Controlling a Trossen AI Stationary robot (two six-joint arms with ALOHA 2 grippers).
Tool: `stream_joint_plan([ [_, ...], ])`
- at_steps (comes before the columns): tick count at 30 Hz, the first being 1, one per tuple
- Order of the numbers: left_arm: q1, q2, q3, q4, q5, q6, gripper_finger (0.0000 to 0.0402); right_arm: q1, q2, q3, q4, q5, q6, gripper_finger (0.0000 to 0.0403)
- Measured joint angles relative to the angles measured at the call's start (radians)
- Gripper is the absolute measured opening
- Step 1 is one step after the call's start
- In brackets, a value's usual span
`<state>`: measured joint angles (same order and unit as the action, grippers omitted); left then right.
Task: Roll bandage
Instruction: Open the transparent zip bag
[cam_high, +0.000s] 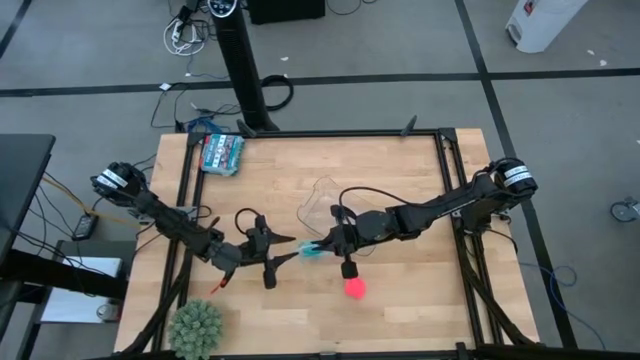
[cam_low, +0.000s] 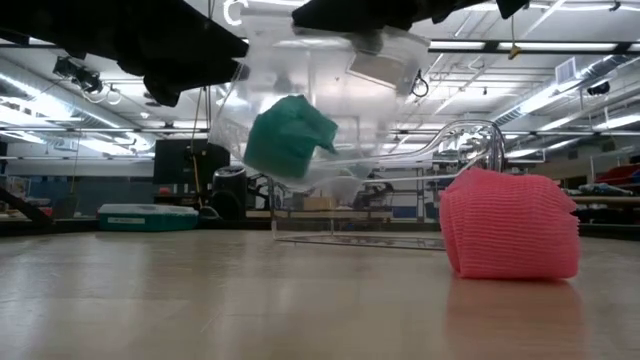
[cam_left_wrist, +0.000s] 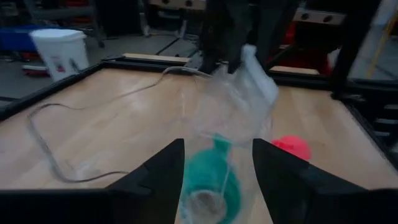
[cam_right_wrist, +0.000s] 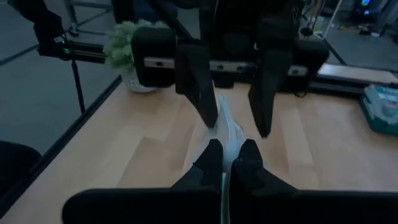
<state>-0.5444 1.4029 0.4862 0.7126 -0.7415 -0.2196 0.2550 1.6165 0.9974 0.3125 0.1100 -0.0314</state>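
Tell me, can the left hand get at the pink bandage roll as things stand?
Probably not directly. The left hand is open at the clear plastic bag with the teal roll inside, which the right hand pinches shut. The pink bandage roll lies free beyond them.

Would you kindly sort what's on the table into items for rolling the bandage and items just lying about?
For the job:
- bandage, a pink roll on the table
- teal roll in the clear bag

Lying about:
- teal packet
- green plant
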Motion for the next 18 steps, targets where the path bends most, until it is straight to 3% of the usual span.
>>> stream_joint_plan([
  [8, 0.002, 0.0, 0.0, 0.064, 0.029, 0.017, 0.0197, -0.016, 0.0, 0.0, 0.068, -0.052, 0.007, 0.0],
  [13, 0.001, 0.0, 0.0, 0.101, 0.097, 0.056, 0.0197, -0.015, 0.0, 0.0, 0.064, -0.005, -0.001, 0.0],
  [18, 0.002, 0.0, 0.0, 0.14, 0.1, 0.058, 0.0197, -0.016, 0.0, 0.0, 0.061, -0.006, 0.003, 0.0],
])
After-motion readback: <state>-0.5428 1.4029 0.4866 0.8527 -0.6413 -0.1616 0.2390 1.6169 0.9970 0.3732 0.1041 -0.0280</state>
